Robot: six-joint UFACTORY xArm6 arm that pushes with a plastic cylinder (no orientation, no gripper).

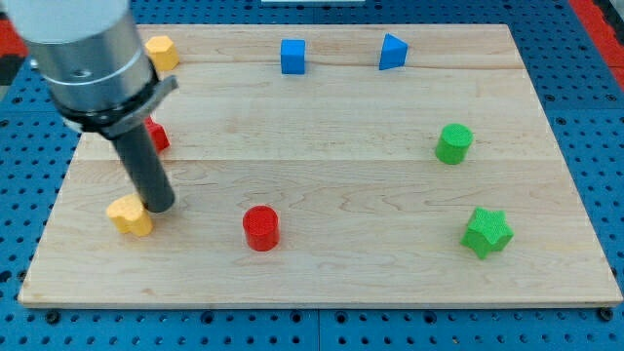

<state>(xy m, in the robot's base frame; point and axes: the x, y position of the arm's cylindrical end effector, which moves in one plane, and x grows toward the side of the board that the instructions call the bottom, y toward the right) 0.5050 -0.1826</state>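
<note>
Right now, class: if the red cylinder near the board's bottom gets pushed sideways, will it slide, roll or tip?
The red cylinder stands upright on its flat end, so it likely slides rather than rolls. It looks squat, so tipping seems unlikely. The wooden board looks smooth, favouring an easy slide.

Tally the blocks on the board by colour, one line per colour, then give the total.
Yellow: 2
Red: 2
Blue: 2
Green: 2
Total: 8
My tip sits against the lower yellow block.
</note>
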